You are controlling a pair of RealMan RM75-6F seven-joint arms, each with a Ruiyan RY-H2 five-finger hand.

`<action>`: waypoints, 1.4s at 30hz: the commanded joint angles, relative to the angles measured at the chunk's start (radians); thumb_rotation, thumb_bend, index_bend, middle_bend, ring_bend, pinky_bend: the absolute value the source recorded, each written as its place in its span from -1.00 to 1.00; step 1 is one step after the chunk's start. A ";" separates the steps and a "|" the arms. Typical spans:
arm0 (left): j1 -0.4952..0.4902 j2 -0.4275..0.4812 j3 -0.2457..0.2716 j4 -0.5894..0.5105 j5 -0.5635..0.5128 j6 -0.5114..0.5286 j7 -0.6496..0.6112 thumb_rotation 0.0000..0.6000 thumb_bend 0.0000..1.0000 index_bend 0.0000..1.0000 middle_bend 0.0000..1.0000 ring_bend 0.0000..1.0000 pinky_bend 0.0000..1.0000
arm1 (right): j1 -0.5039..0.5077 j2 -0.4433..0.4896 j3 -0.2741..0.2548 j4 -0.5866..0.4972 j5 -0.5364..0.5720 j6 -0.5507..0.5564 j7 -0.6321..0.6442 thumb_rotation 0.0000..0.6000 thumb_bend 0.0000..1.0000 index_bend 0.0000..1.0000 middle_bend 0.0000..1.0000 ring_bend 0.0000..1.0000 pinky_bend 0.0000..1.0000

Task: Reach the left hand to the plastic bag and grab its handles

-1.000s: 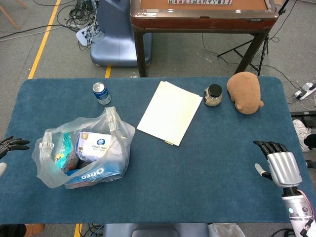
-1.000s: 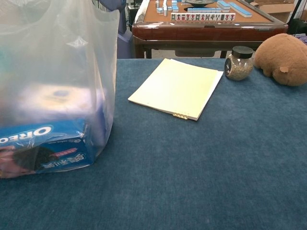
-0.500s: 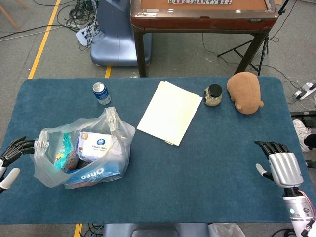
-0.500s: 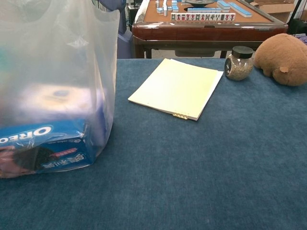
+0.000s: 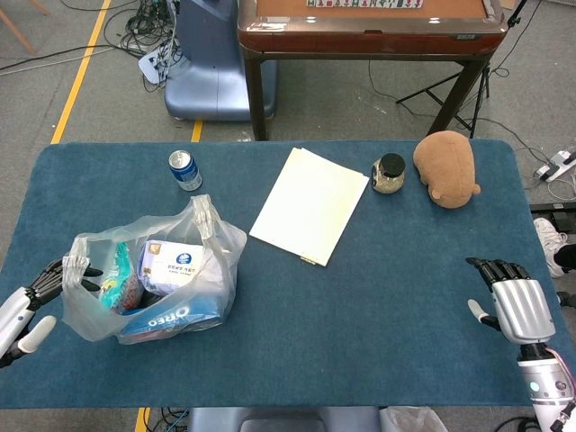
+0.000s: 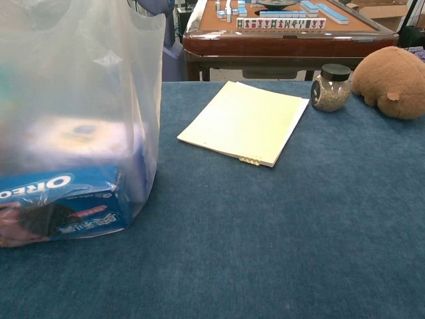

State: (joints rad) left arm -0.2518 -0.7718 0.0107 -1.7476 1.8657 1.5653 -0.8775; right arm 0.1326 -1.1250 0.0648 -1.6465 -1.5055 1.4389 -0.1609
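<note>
A clear plastic bag (image 5: 153,283) stands at the left of the blue table, filled with an Oreo box (image 5: 160,321) and other snack packs. One handle (image 5: 84,267) sticks up at the bag's left, the other handle (image 5: 205,214) at its far right top. My left hand (image 5: 31,301) is at the table's left edge, fingers spread, its fingertips reaching the left handle; it holds nothing. My right hand (image 5: 513,301) hovers open over the table's right edge. In the chest view the bag (image 6: 73,119) fills the left side; neither hand shows there.
A drink can (image 5: 184,169) stands behind the bag. A pale yellow notepad (image 5: 310,203) lies mid-table, with a small jar (image 5: 389,173) and a brown plush toy (image 5: 446,167) to its right. A mahjong table (image 5: 369,27) stands beyond the far edge.
My left hand has moved rightward from the table's left edge up to the bag's left handle. The bag's left side has shifted a little. The right hand has stayed put.
</note>
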 commanded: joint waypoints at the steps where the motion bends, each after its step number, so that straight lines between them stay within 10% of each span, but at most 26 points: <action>1: -0.024 -0.005 -0.004 -0.007 -0.002 -0.024 -0.006 -1.00 -0.49 -0.37 -0.58 -0.74 -0.95 | -0.002 0.001 -0.001 0.002 0.000 0.003 0.004 1.00 -0.53 -0.53 -0.37 -0.48 -0.37; 26: -0.140 0.019 0.034 -0.036 0.051 -0.040 -0.302 -1.00 -0.49 -0.35 -0.53 -0.54 -0.92 | -0.003 -0.003 0.002 0.020 0.012 -0.005 0.022 1.00 -0.53 -0.53 -0.37 -0.48 -0.37; 31: -0.156 0.023 0.041 -0.040 0.056 -0.044 -0.328 -1.00 -0.49 -0.36 -0.53 -0.53 -0.40 | -0.007 -0.003 0.000 0.023 0.015 -0.002 0.026 1.00 -0.53 -0.53 -0.37 -0.48 -0.37; 42: -0.209 -0.005 0.042 -0.062 0.035 -0.106 -0.343 -1.00 -0.49 -0.39 -0.53 -0.57 -0.19 | -0.007 -0.001 0.000 0.027 0.012 -0.001 0.032 1.00 -0.53 -0.53 -0.37 -0.48 -0.37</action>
State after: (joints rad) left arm -0.4520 -0.7712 0.0543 -1.8059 1.9076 1.4715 -1.2211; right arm 0.1253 -1.1255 0.0650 -1.6199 -1.4937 1.4384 -0.1287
